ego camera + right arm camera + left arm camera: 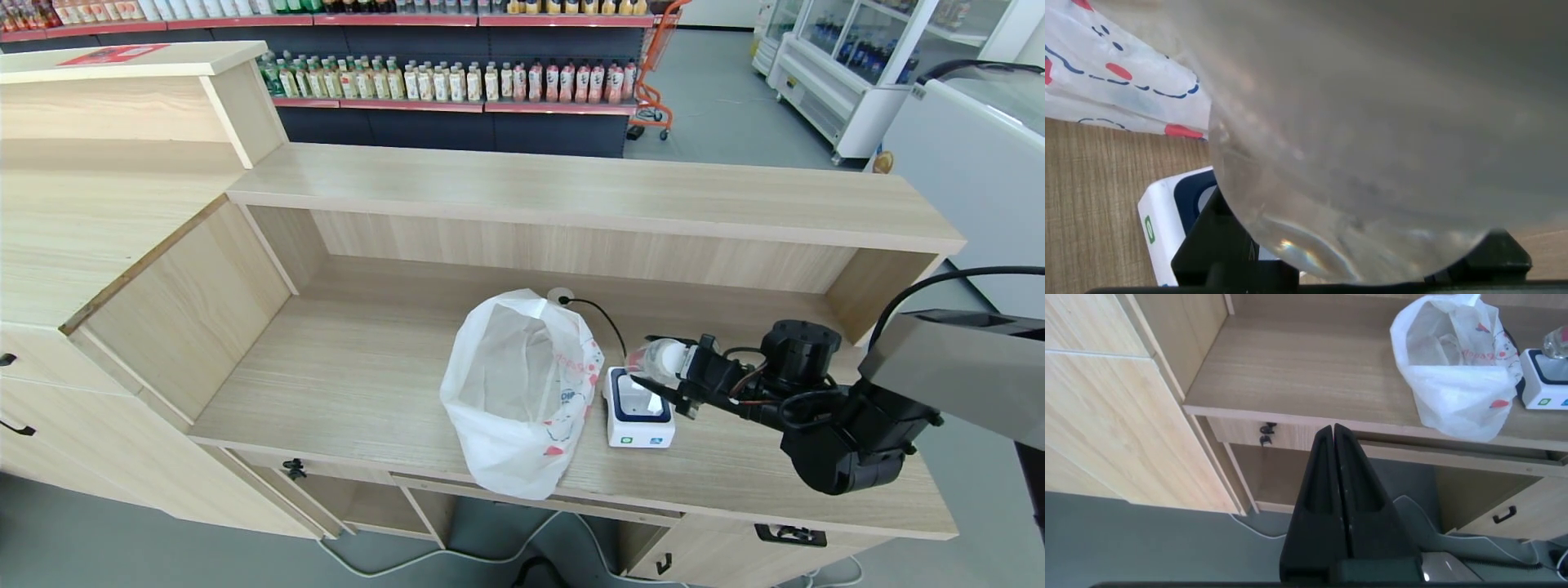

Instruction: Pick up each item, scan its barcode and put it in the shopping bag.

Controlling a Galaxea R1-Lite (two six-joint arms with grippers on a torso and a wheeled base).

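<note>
- The bottle (655, 358) was clamped in the right gripper (665, 374) and held over the scanner (639, 412), near the counter's (367, 384) front edge, likely so the barcode could be read.
- The bag (522, 384) was stood open just beside the scanner, ready for the drop.
- The left gripper (1333, 437) was held with its fingers together, off the front edge and out of the way.

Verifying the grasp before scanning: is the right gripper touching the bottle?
Touching: head view shows the right gripper closed around the bottle near the scanner.
</note>
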